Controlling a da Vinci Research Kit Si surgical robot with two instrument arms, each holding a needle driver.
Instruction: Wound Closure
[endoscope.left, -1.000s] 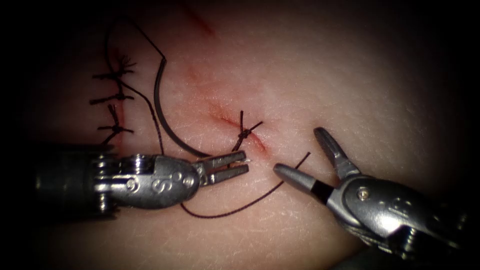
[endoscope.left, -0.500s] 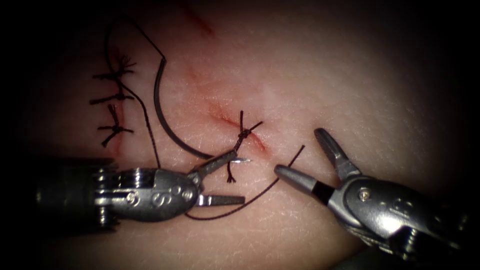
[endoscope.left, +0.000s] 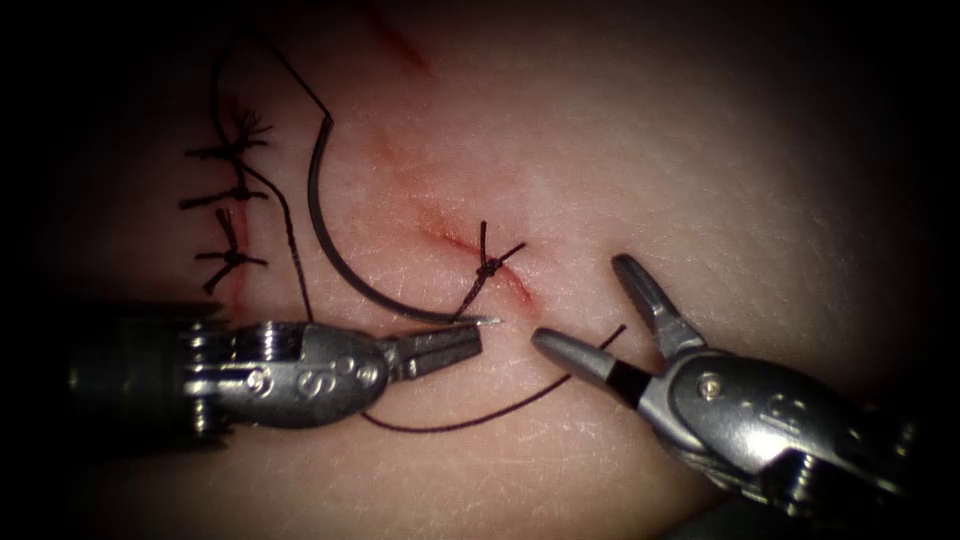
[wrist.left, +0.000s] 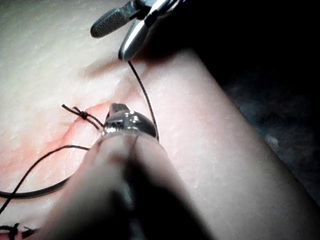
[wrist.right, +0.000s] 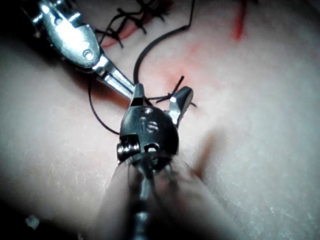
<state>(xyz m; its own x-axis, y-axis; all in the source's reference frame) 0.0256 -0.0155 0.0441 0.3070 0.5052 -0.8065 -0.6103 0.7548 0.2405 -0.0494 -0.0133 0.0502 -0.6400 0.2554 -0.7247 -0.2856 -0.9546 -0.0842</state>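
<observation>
Pale tissue (endoscope.left: 700, 180) forms the working surface, and a short cut (endoscope.left: 450, 240) tinged with red fluid (endoscope.left: 405, 50) runs across it.

The left tool (endoscope.left: 440, 347) is seen with its 2 jaws clenched together. The tip of the needle (endoscope.left: 325, 250) lies just above the upper jaw, touching it or nearly so. Whether the needle, a thread end or nothing is pinched cannot be told. The right tool (endoscope.left: 580, 300) is held with its 2 jaws spread wide and nothing is gripped. The thread (endoscope.left: 470, 420) passes beneath the gap between them.

Just beyond the left jaw tips, 1 knot (endoscope.left: 488, 266) is tied across the cut, with 2 short ends sticking up. From the left jaws the needle curves away over the tissue on the left side of the cut. It lies on the surface and is not seen entering the tissue. The thread loops below the left tool and ends near the right tool. Farther behind the left tool, 3 finished stitches (endoscope.left: 228, 200) are seen.

Several risks are judged from this. If the needle is only touched and not clamped, it may be flicked aside or rolled by any movement of the left jaws. If a tail of the knot has been caught instead, the knot may be loosened or the tissue edge torn by a pull. The loose thread could be snagged by the open right jaws, since it lies directly under them. The sharp tip could also be driven into the tissue near the knot.
</observation>
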